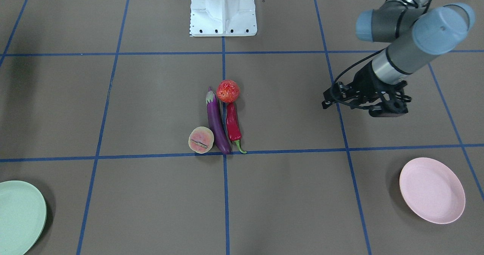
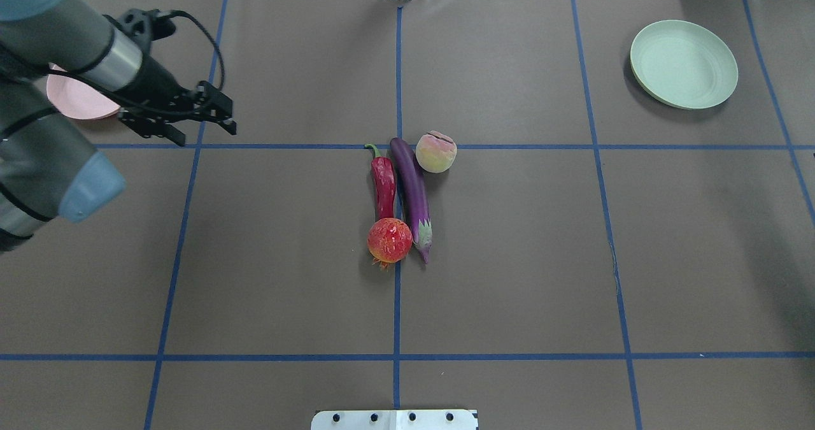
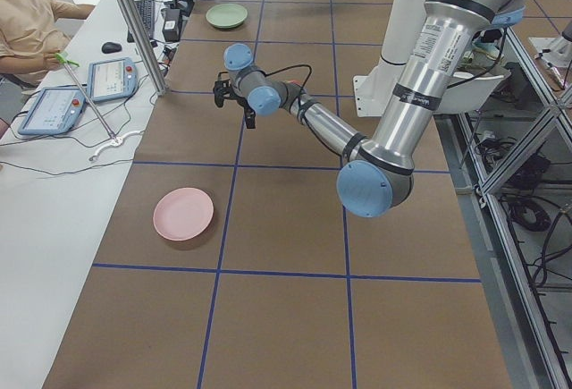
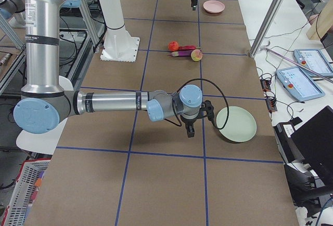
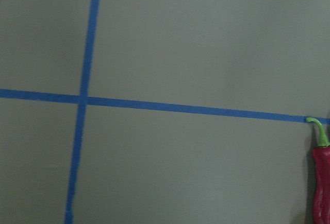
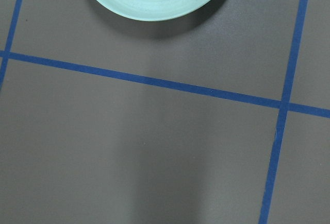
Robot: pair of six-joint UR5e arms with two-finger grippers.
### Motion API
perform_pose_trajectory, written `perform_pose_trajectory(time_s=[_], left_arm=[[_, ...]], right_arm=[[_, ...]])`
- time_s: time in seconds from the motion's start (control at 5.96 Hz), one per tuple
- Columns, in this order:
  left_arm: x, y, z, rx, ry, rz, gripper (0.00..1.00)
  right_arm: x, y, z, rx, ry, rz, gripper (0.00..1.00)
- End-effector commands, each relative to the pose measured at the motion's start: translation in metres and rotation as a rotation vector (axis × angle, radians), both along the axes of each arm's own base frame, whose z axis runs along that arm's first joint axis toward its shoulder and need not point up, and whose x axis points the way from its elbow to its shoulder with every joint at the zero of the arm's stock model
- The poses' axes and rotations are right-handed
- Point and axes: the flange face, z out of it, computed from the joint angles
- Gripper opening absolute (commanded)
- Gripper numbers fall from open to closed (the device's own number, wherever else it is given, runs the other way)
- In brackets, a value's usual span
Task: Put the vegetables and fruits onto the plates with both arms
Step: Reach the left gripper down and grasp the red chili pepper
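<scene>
The purple eggplant (image 1: 217, 122) (image 2: 412, 191), the red chili (image 1: 233, 122) (image 2: 383, 185), the pomegranate (image 1: 228, 91) (image 2: 389, 240) and the peach half (image 1: 201, 140) (image 2: 436, 151) lie close together at the table's middle. The pink plate (image 1: 432, 190) (image 2: 76, 99) is empty on my left, and the mint green plate (image 1: 19, 217) (image 2: 684, 64) is empty on my right. My left gripper (image 1: 357, 105) (image 2: 205, 134) is open and empty, above the table between the pink plate and the group. My right gripper (image 4: 190, 130) hovers beside the green plate (image 4: 236, 124); it is open.
The white base block (image 1: 223, 11) stands at the robot's edge of the table. Blue tape lines cross the brown table cover. An operator's bench with tablets (image 3: 54, 107) and a metal pole (image 3: 134, 27) runs along the far edge.
</scene>
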Motion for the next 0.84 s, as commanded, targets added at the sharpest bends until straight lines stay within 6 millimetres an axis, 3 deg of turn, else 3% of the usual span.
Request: perform_pose_trajectory(time_s=[0.0, 0.17, 0.34, 0.5, 0.67], left_arm=[[0.113, 0.017, -0.056, 0.036, -0.028, 0.015, 1.00], [0.171, 0.017, -0.077, 0.052, -0.055, 0.037, 1.00], [0.210, 0.023, -0.078, 0.058, -0.088, 0.056, 0.98], [0.239, 0.025, -0.088, 0.080, -0.110, 0.058, 0.97], [0.245, 0.029, -0.086, 0.078, -0.115, 0.066, 0.94]], right_arm=[[-0.007, -0.004, -0.012, 0.012, -0.006, -0.002, 1.00], [-0.008, -0.004, -0.010, 0.009, -0.005, -0.006, 1.00], [-0.010, -0.004, -0.011, 0.009, -0.007, -0.008, 1.00], [-0.010, -0.004, -0.012, 0.008, -0.007, -0.006, 1.00], [-0.010, -0.004, -0.012, 0.009, -0.006, -0.006, 1.00]])
